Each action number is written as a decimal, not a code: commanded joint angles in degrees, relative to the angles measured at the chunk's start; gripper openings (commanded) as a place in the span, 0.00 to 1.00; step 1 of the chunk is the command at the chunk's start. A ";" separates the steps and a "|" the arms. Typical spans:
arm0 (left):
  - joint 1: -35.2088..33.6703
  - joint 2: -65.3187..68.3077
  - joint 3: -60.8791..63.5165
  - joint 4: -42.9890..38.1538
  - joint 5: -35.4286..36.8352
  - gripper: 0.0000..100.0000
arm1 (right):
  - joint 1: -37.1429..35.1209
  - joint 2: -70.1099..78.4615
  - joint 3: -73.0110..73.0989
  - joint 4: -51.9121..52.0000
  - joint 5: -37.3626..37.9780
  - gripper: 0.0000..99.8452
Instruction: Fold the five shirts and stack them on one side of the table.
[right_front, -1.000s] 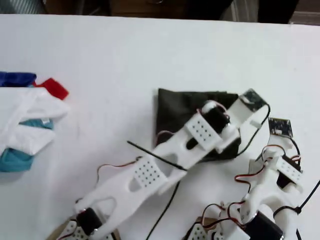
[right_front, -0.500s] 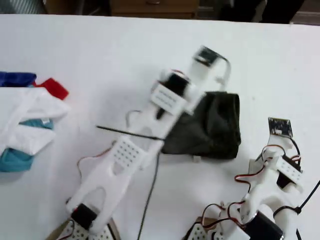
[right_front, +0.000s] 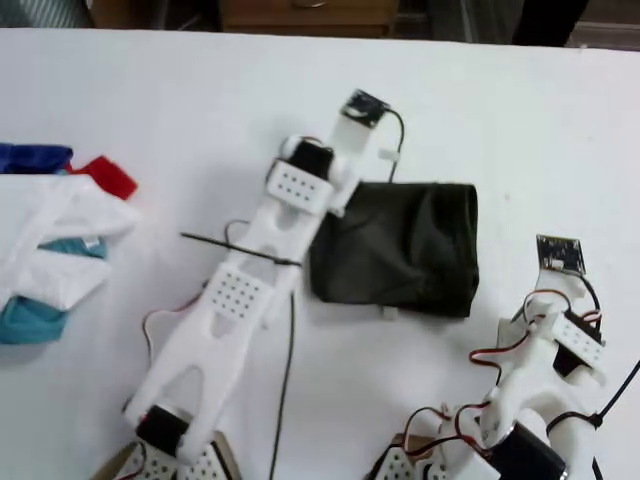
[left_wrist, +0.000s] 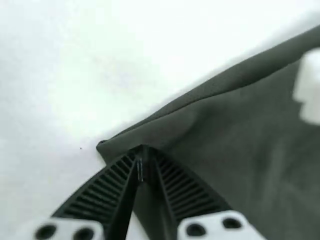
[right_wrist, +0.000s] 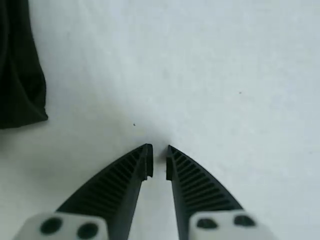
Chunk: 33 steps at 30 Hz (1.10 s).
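Note:
A dark folded shirt (right_front: 400, 250) lies on the white table (right_front: 200, 90), right of centre. My left arm (right_front: 240, 290) reaches up from the near edge to the shirt's far left corner. There my left gripper (left_wrist: 141, 166) is shut on the edge of the dark shirt (left_wrist: 240, 150), pinching fabric just inside the corner. At the near right, my right arm (right_front: 560, 345) sits low. Its gripper (right_wrist: 159, 161) is slightly open over bare table with nothing in it, and the dark shirt's (right_wrist: 20, 75) edge lies off to one side.
A pile of shirts lies at the table's left edge: a white one (right_front: 50, 235) on top, with blue (right_front: 30, 157), red (right_front: 108, 175) and teal (right_front: 30, 318) ones showing beneath. A black cable (right_front: 285, 380) trails along the left arm.
My left arm has swung left across the dark shirt, from its right side to its far left corner. The shirt has shifted slightly. The right arm has not moved.

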<state>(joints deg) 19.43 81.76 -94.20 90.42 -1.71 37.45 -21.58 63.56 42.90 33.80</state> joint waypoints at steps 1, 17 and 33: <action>-2.81 -2.64 -1.36 -1.05 -0.44 0.03 | 0.13 -1.27 -0.18 -1.01 -0.18 0.06; -5.19 -7.03 -1.45 4.31 -0.53 0.03 | 0.40 -1.27 -0.18 -1.01 -0.62 0.15; -10.81 -16.00 -1.10 12.22 -0.62 0.03 | -2.07 -1.19 -4.22 0.92 -0.62 0.17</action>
<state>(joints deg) 11.60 73.67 -94.02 100.88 -1.98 36.92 -21.58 63.21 42.99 33.45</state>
